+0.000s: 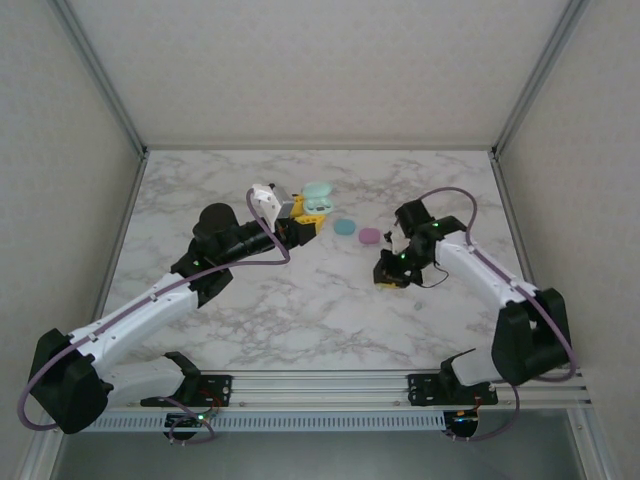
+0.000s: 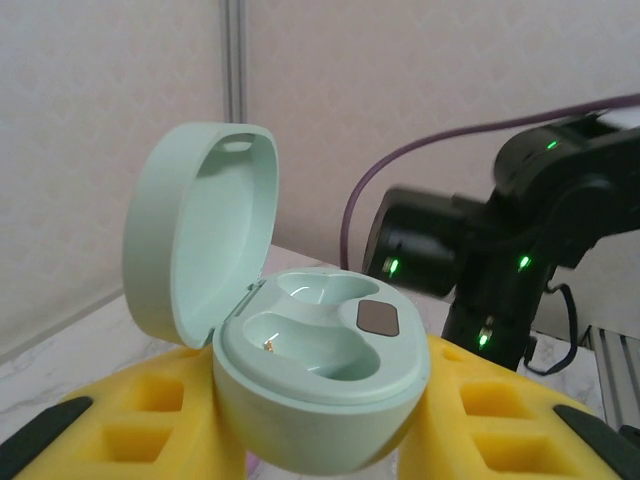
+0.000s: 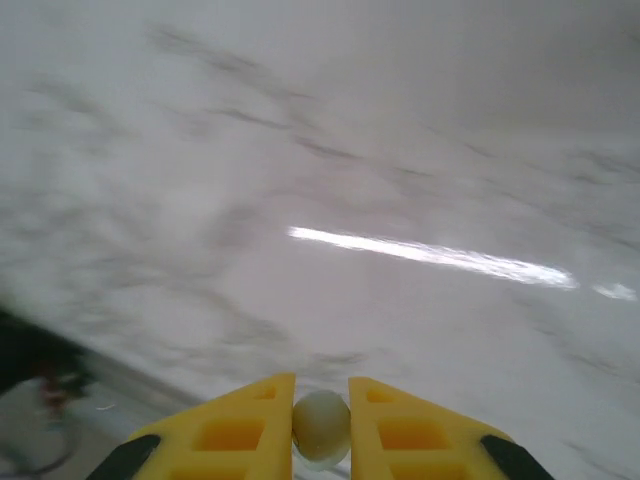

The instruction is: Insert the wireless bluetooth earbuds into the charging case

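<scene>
The pale green charging case (image 2: 320, 390) is gripped between my left gripper's (image 2: 320, 440) yellow fingers (image 2: 130, 410). Its lid (image 2: 200, 220) stands open, and both sockets are empty. From above, the left gripper (image 1: 308, 218) holds the case (image 1: 318, 198) near the table's middle back. My right gripper (image 3: 322, 385) is shut on a pale green earbud (image 3: 321, 428), pinched between its yellow fingertips just above the marble. In the top view the right gripper (image 1: 390, 277) sits low over the table, right of centre and well away from the case.
A closed teal case (image 1: 345, 226) and a closed pink-purple case (image 1: 369, 236) lie on the marble table (image 1: 300, 310) between the two grippers. The right arm's black wrist (image 2: 470, 250) looms behind the open case. Frame posts and walls bound the table's sides.
</scene>
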Motion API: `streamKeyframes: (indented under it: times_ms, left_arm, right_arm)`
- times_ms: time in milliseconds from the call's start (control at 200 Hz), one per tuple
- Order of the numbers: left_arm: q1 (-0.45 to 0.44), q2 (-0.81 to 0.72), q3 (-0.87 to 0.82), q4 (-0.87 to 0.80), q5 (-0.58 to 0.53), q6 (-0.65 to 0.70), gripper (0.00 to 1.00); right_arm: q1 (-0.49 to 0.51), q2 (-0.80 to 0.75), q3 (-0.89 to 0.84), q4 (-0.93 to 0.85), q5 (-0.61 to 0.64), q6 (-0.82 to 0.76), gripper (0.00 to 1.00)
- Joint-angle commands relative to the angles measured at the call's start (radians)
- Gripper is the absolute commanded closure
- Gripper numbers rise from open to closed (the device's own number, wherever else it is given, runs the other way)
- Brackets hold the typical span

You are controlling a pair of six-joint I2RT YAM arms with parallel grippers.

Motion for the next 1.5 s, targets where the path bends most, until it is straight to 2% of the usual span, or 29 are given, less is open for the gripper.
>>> streamKeyframes:
  times_ms: [0,130,265,466,571,851,1176,1492]
  left_arm:
    - [0.021,-0.035,-0.016,-0.003,-0.019,0.026,0.79]
    - [0.064,-0.05,-0.031,-0.009,-0.005,0.028,0.8]
    - [0.103,-0.058,-0.041,-0.011,0.014,0.028,0.8]
    - [0.112,-0.039,-0.039,-0.037,0.054,0.051,0.8]
    - [0.113,-0.026,-0.033,-0.053,0.094,0.068,0.8]
    - [0.095,-0.013,-0.001,-0.139,0.159,0.146,0.79]
    - [0.065,0.013,0.0,-0.069,0.176,0.141,0.79]
    - [0.051,0.048,0.007,0.007,0.205,0.076,0.8]
  right_arm:
    - [-0.016,-0.042,0.033,0.136,-0.354,0.079,0.82]
    - [-0.016,-0.079,0.042,0.311,-0.536,0.202,0.84]
    - [-0.016,-0.084,0.083,0.403,-0.661,0.283,0.84]
    - [-0.015,-0.085,0.138,0.518,-0.745,0.387,0.83]
    - [-0.016,-0.078,0.179,0.515,-0.769,0.393,0.83]
    - [-0.011,-0.038,0.307,0.415,-0.727,0.348,0.83]
    - [0.031,0.001,0.363,0.379,-0.569,0.295,0.83]
    - [0.034,0.003,0.349,0.413,-0.532,0.296,0.82]
